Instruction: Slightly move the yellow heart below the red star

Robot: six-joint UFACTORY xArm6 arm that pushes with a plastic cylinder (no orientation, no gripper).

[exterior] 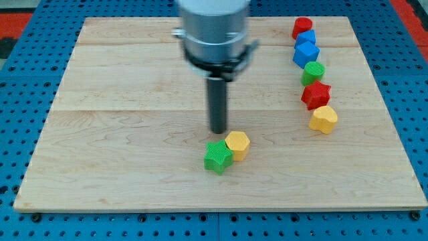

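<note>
The yellow heart (324,119) lies at the view's right, directly below the red star (315,95) and touching it. My tip (219,131) is near the board's middle, far to the left of both. It stands just above a green star (218,157) and at the upper left of a yellow hexagon (237,144), very close to them; those two blocks touch each other.
Above the red star a column of blocks runs upward: a green block (313,71), a blue block (306,54), another blue block (307,38) and a red block (302,27). The wooden board (120,134) lies on a blue pegboard surface.
</note>
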